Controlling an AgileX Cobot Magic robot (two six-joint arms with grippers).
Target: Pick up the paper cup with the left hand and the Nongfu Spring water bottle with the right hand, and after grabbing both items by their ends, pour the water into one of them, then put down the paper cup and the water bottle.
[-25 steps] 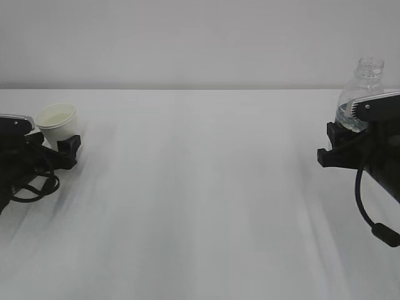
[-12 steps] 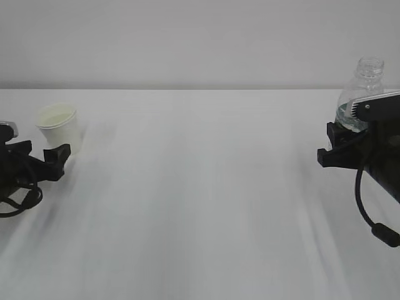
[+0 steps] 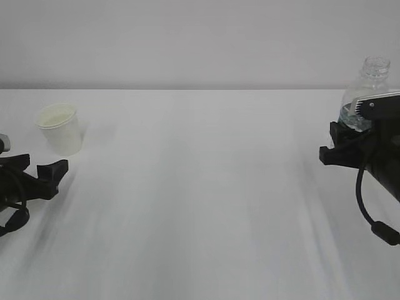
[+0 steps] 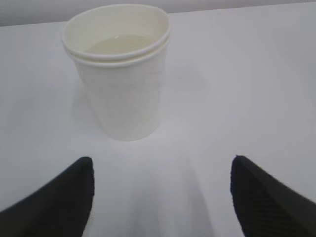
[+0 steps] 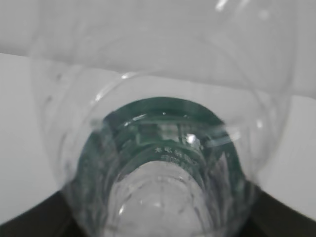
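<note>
1. The paper cup (image 4: 118, 74) stands upright at the table's (image 3: 200, 206) 9 o'clock side, liquid inside; thin walls would crush, so grip it gently low down.
2. The left hand (image 3: 39, 175) sits at its 7 o'clock, jaws spread, holding nothing.
3. The Nongfu Spring water bottle (image 3: 365, 94) stands upright at 3 o'clock, slick and light; the right hand (image 3: 350, 147) clasps its lower body.
4. The green label's print is unreadable.

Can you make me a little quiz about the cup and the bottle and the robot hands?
1. True or false: the left gripper is holding the paper cup.
2. Which thing is in the right gripper? A) the paper cup B) the water bottle C) nothing
3. Fill in: the cup stands upright on the white ____.

Key:
1. False; its fingers are open and apart from the cup.
2. B
3. table
</note>
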